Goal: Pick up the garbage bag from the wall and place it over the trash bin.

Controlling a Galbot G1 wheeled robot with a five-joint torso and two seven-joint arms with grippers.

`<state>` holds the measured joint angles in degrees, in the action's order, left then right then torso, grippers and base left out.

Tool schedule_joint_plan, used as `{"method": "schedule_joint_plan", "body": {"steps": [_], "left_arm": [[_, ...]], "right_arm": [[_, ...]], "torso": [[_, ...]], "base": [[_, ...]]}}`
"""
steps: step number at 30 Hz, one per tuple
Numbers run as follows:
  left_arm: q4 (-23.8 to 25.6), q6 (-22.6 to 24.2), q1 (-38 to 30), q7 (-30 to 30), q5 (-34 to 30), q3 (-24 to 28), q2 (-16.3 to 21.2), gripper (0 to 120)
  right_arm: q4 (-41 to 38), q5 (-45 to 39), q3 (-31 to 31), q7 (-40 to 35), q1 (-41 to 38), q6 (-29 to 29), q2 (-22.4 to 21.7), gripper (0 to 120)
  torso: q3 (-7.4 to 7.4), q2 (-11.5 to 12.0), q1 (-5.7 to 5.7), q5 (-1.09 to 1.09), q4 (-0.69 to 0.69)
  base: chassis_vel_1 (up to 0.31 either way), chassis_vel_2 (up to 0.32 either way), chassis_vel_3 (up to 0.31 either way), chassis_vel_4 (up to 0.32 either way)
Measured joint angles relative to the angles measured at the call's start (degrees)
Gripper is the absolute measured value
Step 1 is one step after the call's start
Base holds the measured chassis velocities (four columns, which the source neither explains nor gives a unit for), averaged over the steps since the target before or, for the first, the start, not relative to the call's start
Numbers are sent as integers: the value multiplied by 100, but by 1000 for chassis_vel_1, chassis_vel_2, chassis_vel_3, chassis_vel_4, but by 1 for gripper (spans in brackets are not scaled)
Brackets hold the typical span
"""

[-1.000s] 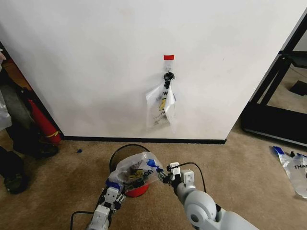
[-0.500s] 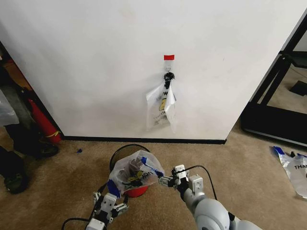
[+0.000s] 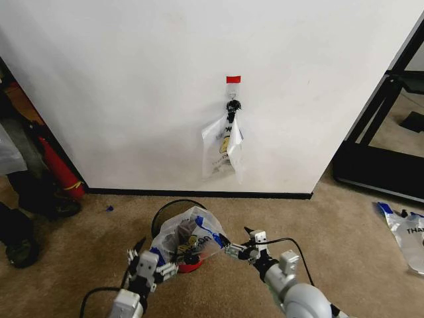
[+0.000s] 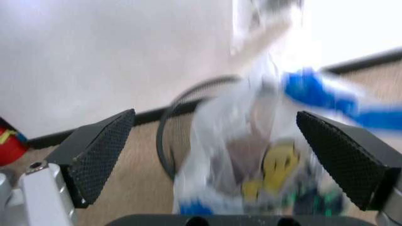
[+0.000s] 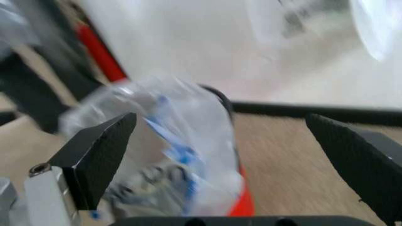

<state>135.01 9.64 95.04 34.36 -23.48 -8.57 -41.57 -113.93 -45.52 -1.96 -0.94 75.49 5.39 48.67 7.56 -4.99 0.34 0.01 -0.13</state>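
Observation:
The garbage bag (image 3: 187,238), see-through with blue handles and a yellow smiley, lies bunched over the trash bin (image 3: 163,213), whose black rim and red lower side (image 3: 193,266) show around it. My left gripper (image 3: 148,264) hovers open just short of the bin's near left side. My right gripper (image 3: 236,250) is open close to the bag's right edge. In the left wrist view, the bag (image 4: 251,160) and bin rim (image 4: 165,141) lie beyond the open left gripper (image 4: 217,134). The right wrist view shows the bag (image 5: 166,150) ahead of the open right gripper (image 5: 220,129).
On the white wall (image 3: 132,79), another printed bag hangs from a black hook (image 3: 232,105) under red tape (image 3: 232,79). Another bag (image 3: 407,235) lies on the carpet at right. A black frame (image 3: 381,169) stands at right; dark clutter and a red object (image 3: 59,171) at left.
Both grippers have risen and stand open. The bag stays draped on the bin and has settled a little lower.

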Motion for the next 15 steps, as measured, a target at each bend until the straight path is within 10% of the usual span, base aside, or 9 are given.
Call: {"method": "schedule_joint_plan", "body": {"steps": [7, 15], "left_arm": [[49, 234, -815, -140, -1088, -278, 217, 100], [-1121, 1224, -3548, -894, -3719, 47, 891, 100]], "right_arm": [[81, -60, 615, 1073, 425, 559, 23, 100], [-280, -190, 1402, 911, 1009, 495, 288, 100]], "torso": [[0, 0, 0, -1, 2], [1, 0, 1, -2, -2]], "base": [[0, 0, 0, 0], [0, 0, 0, 0]]}}
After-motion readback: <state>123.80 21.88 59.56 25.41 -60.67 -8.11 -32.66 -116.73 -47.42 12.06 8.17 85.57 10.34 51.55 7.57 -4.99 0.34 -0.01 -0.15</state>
